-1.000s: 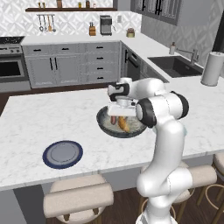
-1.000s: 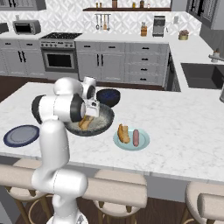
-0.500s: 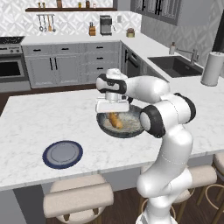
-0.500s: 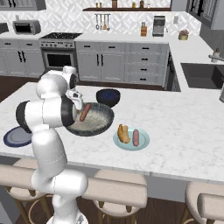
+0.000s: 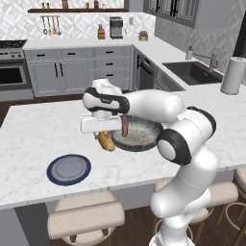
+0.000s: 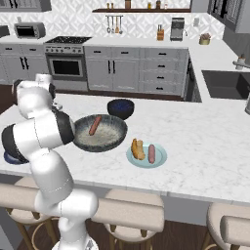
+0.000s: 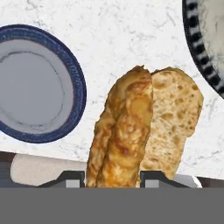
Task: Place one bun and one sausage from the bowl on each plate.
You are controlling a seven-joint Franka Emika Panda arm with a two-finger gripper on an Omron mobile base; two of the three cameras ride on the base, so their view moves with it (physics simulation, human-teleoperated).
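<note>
While the teal plate (image 6: 159, 158) already has its bun and sausage, the navy plate (image 5: 68, 169) lies bare. The gripper (image 5: 105, 138) pinches a bun (image 7: 144, 131) above the counter between bowl (image 5: 139, 133) and navy plate. One sausage (image 6: 94, 125) remains in the bowl.

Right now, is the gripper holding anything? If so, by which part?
Yes. The gripper is shut on the bun, its fingertips clamping one end, so the rest sticks out over the counter beside the navy plate.

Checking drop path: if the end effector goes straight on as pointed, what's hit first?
Likely bare white marble counter between the dark navy round plate and dark grey bowl; the held golden bun leads. Depth unclear.
</note>
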